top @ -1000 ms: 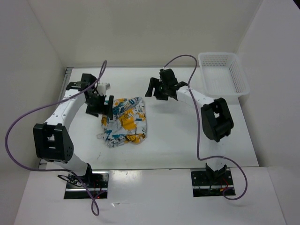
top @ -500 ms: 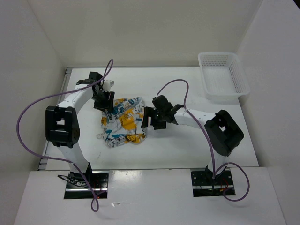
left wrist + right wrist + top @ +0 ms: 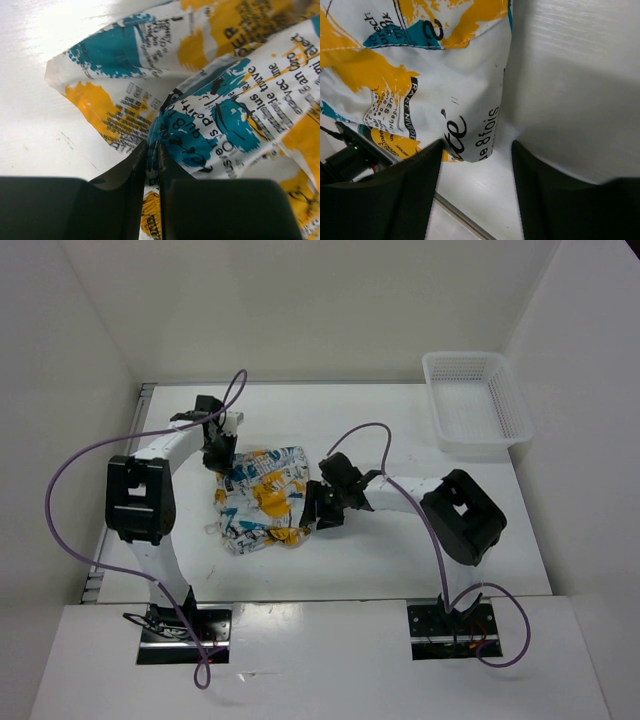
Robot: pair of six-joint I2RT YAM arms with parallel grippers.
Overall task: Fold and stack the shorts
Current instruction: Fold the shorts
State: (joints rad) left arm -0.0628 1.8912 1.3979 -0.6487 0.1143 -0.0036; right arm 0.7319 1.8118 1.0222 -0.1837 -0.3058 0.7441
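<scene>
Shorts (image 3: 262, 500) on table (image 3: 400, 550), one fold tight in left gripper (image 3: 152, 148), right gripper (image 3: 476, 152) wide.

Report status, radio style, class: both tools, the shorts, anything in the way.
Left tool shut on the shorts, far-left corner. Right tool open, straddling their right edge. Shorts crumpled, not folded. Mesh basket far right, clear of the work.

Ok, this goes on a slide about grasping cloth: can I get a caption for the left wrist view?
Left gripper pinching a raised fold of the printed shorts on the white table.
</scene>
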